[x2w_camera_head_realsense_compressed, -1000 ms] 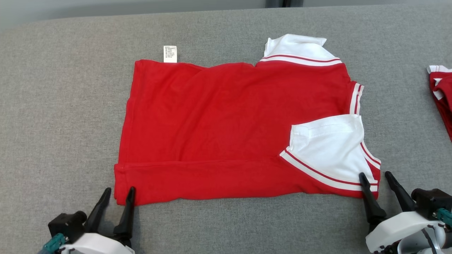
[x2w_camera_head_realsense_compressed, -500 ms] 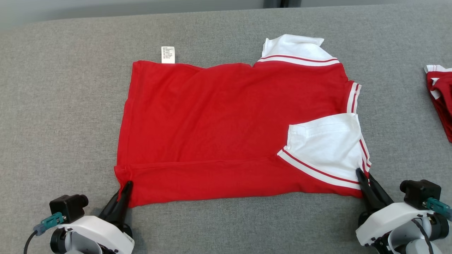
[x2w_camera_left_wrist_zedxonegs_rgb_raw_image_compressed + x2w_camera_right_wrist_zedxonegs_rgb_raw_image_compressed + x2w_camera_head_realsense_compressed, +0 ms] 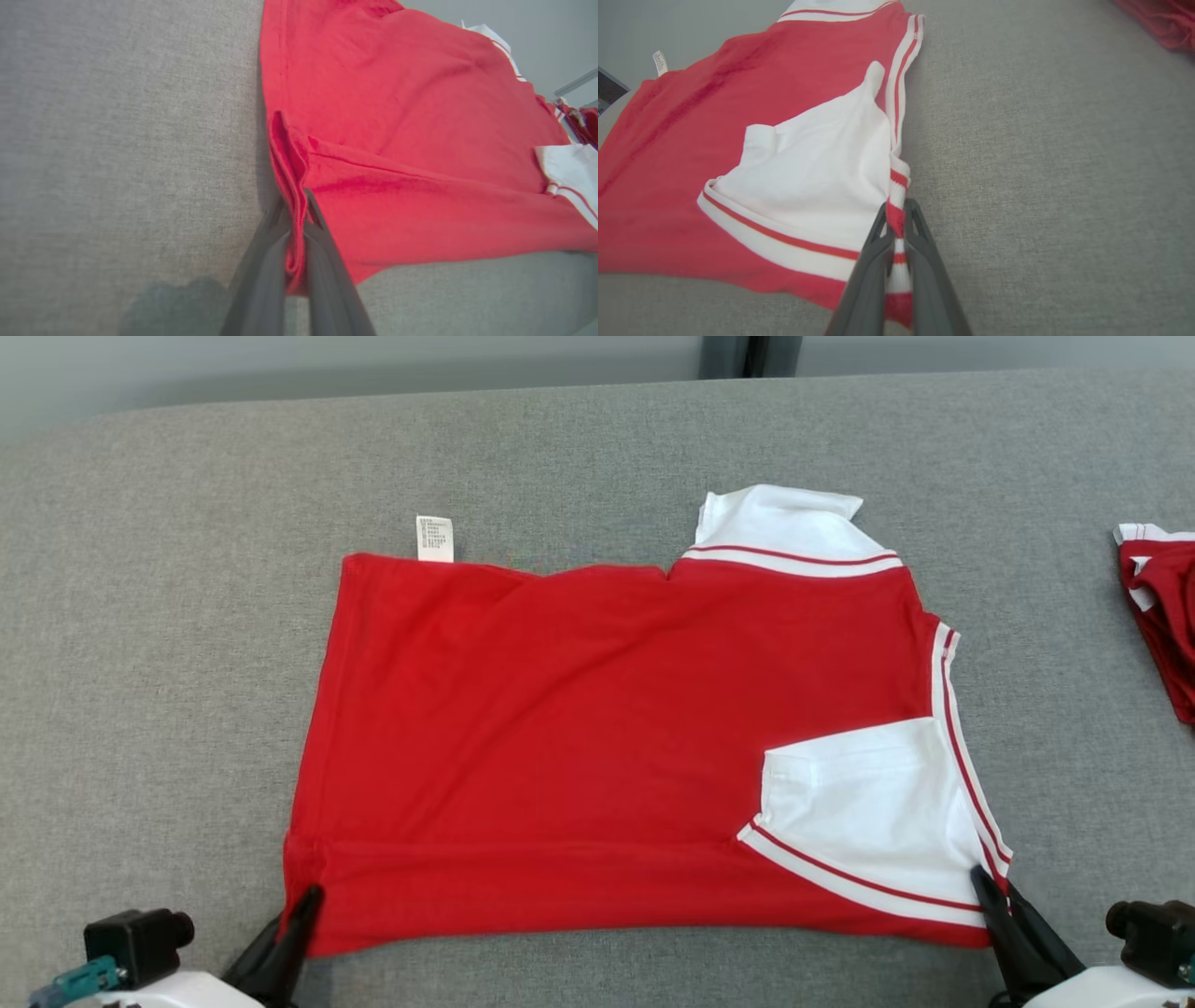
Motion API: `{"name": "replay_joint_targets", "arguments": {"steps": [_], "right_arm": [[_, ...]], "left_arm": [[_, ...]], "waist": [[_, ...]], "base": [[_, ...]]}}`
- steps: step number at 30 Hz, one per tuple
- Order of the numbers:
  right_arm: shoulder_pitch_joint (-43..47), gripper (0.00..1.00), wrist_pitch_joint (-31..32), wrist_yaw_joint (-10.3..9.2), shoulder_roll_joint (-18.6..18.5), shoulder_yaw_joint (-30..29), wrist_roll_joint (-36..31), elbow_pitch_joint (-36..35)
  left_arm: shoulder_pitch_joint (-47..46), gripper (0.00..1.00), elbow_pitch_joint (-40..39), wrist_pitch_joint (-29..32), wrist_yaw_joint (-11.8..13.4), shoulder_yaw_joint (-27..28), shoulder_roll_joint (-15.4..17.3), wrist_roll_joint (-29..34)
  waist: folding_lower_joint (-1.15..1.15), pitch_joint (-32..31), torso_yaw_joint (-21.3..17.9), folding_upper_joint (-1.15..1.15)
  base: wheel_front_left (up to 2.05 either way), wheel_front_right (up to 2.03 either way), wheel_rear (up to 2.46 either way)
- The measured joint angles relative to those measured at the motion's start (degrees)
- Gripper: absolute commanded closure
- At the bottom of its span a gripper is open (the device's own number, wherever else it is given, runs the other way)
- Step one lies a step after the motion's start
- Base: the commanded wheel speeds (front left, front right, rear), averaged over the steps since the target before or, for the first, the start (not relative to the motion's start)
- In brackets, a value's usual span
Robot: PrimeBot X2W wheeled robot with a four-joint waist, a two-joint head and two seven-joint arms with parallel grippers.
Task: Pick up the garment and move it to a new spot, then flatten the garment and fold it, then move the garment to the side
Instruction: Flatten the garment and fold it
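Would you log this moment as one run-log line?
left gripper: shut on garment, near-left corner | right gripper: shut on near-right corner | garment: spread on grey surface

garment spread on grey surface | left jaws pinch near-left corner | right jaws pinch near-right corner

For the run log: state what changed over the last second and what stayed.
The left gripper and the right gripper, open a second ago, closed on the near corners of the garment. It stays folded flat on the grey surface; the other red garment lies unmoved at right.
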Motion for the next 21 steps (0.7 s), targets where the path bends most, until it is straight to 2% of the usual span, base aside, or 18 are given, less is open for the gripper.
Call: {"name": "replay_joint_targets", "arguments": {"steps": [3, 4, 5, 6, 11, 15, 18, 21], "right_arm": [[1.15, 1.00, 1.08, -0.01, 0.63, -0.57, -0.78, -1.08], [1.20, 0.82, 1.12, -0.01, 0.81, -0.70, -0.79, -1.12], [1.03, 0.48, 1.12, -0.01, 1.05, -0.80, -0.93, -1.08], [0.88, 0.00, 1.09, -0.01, 1.11, -0.93, -1.57, -0.99], [-1.21, 0.00, -1.20, -0.01, 1.22, -2.82, -3.05, -1.45], [-3.57, 0.00, -4.70, -0.01, 1.14, -5.00, -5.34, -3.28], [-6.15, 0.00, -7.43, -0.01, 1.04, -5.75, -7.21, -5.30], [-8.16, 0.00, -9.49, -0.01, 0.78, -5.55, -9.11, -7.06]], "left_arm": [[2.38, 1.00, -3.10, 2.12, 1.59, -0.37, 0.32, -0.67], [2.64, 0.90, -3.74, 2.11, 1.90, -0.49, 0.26, -0.64], [2.64, 0.15, -4.17, 2.21, 2.32, -0.66, 0.26, -0.41], [2.61, 0.00, -4.49, 1.76, 2.97, -0.64, 0.07, 0.11], [1.57, 0.00, -5.25, -5.14, 6.75, 1.41, -2.44, 3.19], [-0.42, 0.00, -5.79, -12.00, 7.88, 3.22, -3.27, 6.59], [-3.00, 0.00, -6.46, -14.58, 8.61, 4.74, -3.53, 9.36], [-4.99, 0.00, -6.92, -15.53, 8.31, 5.82, -3.78, 12.10]], "waist": [[0.00, 0.06, -0.19, 0.00], [0.00, 0.15, -0.19, 0.00], [0.00, 0.22, -0.21, 0.00], [0.00, 0.28, -0.21, 0.00], [0.00, 0.33, -0.05, 0.00], [0.00, -0.01, 0.12, 0.00], [0.00, -0.39, 0.12, 0.00], [0.00, -0.92, 0.06, 0.00]], "base": [[0.00, 0.00, 0.00], [0.00, 0.00, 0.00], [0.00, 0.00, 0.00], [0.00, 0.00, 0.00], [0.00, 0.00, 0.00], [0.00, 0.00, 0.00], [0.00, 0.00, 0.00], [0.00, 0.00, 0.00]]}}
